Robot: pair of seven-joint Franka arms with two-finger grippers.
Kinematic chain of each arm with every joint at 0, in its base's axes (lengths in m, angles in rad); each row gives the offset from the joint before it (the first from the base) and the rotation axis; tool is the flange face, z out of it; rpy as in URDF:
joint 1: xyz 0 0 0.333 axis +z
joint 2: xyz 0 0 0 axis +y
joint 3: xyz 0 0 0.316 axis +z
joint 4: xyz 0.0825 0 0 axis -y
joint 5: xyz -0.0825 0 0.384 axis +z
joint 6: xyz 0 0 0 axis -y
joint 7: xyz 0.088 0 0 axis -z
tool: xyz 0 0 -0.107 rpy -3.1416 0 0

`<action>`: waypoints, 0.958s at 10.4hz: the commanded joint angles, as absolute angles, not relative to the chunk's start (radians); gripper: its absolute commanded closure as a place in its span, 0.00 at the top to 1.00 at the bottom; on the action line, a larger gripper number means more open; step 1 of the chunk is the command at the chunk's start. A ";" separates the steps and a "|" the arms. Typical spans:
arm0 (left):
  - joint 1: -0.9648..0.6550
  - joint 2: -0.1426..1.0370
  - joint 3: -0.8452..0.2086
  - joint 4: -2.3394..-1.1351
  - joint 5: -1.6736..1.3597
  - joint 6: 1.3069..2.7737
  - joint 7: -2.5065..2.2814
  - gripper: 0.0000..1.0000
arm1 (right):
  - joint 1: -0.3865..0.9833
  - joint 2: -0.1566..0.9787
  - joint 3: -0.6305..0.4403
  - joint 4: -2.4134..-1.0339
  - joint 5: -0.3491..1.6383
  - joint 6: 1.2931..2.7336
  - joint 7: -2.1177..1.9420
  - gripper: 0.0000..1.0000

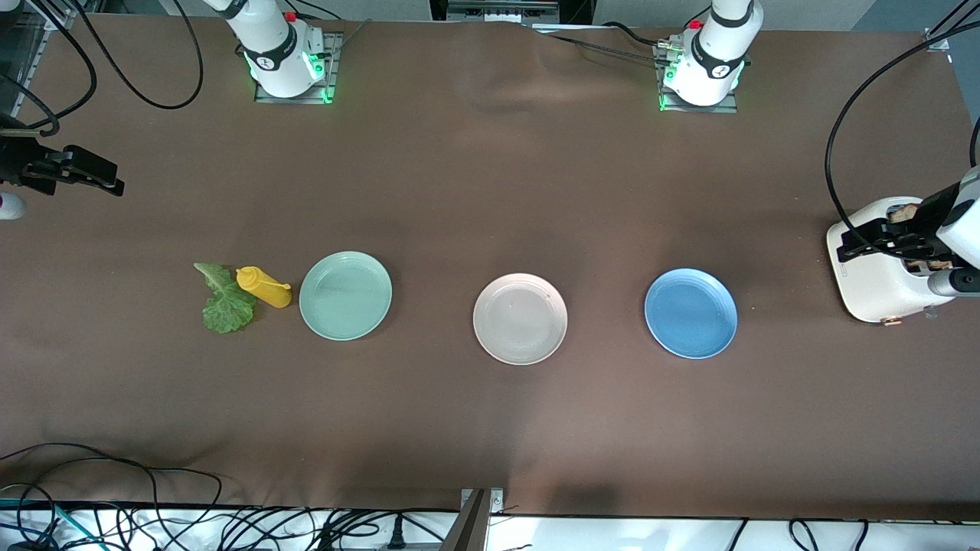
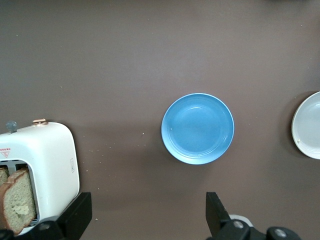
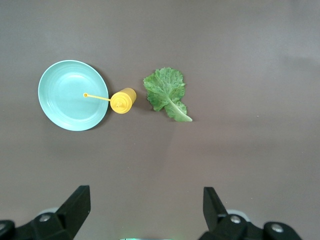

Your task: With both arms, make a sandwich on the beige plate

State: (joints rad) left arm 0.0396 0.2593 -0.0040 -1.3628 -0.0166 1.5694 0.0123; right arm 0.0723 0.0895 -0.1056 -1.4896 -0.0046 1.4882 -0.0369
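Observation:
The beige plate [image 1: 521,318] lies bare at the table's middle; its rim [image 2: 307,125] also shows in the left wrist view. No sandwich is in view. Brown bread slices [image 1: 905,212] [image 2: 17,200] stand in a white toaster [image 1: 880,275] [image 2: 47,165]. A green lettuce leaf [image 1: 224,300] [image 3: 166,92] lies flat toward the right arm's end. My left gripper [image 1: 848,245] [image 2: 148,210] hangs open and holds nothing, over the toaster's edge. My right gripper [image 1: 111,177] [image 3: 147,207] is open with nothing in it, over bare cloth at the right arm's end.
A mint-green plate [image 1: 345,295] [image 3: 73,95] sits beside a yellow squeeze bottle [image 1: 264,287] [image 3: 122,100], which stands next to the lettuce. A blue plate [image 1: 690,312] [image 2: 198,128] lies between the beige plate and the toaster. Cables hang past the table's front edge.

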 commanded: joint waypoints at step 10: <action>0.041 0.249 0.005 -1.367 -0.017 1.548 0.038 1.00 | 0.074 0.086 -0.106 -1.473 -0.006 1.466 -0.035 1.00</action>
